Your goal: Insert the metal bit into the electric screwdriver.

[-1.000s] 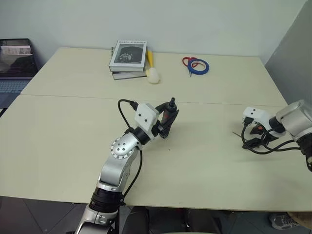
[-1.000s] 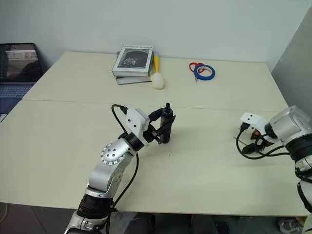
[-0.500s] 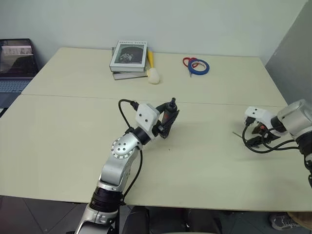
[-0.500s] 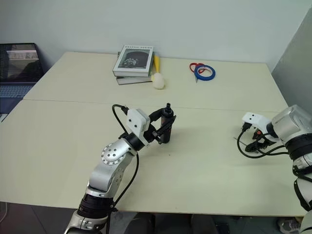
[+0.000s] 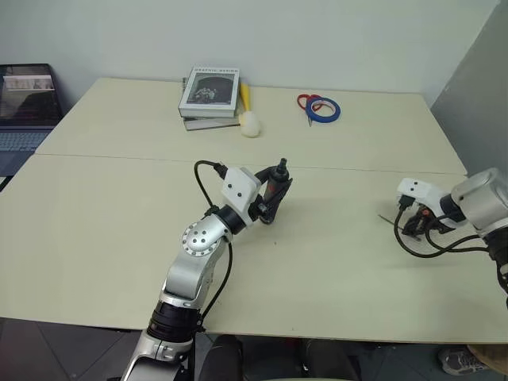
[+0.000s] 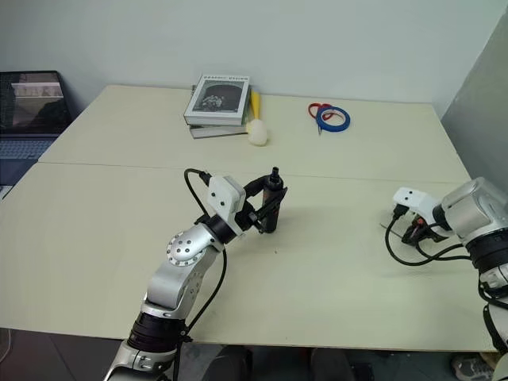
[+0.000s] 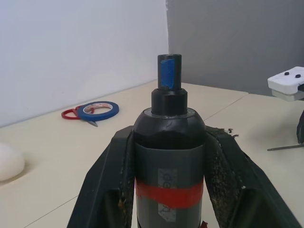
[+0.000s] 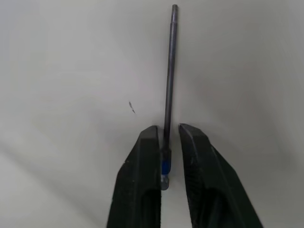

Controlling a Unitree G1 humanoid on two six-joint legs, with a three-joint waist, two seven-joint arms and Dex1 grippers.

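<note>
Closing on the thick, blue-marked end of the metal bit (image 8: pixel 169 85) on the table (image 5: pixel 333 254), the right gripper (image 8: pixel 166 142) sits at the head view's three o'clock, while near centre the left gripper (image 5: pixel 271 198) clamps the electric screwdriver (image 5: pixel 275 185) upright, scissors (image 5: pixel 307 103) and tape (image 5: pixel 324 109) at one o'clock

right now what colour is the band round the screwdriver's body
Red, on the electric screwdriver; clearest in the left wrist view.

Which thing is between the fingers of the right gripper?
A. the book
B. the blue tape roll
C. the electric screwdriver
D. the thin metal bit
D: in the right wrist view the right gripper has its two fingers closing around the thicker end of the metal bit.
</note>
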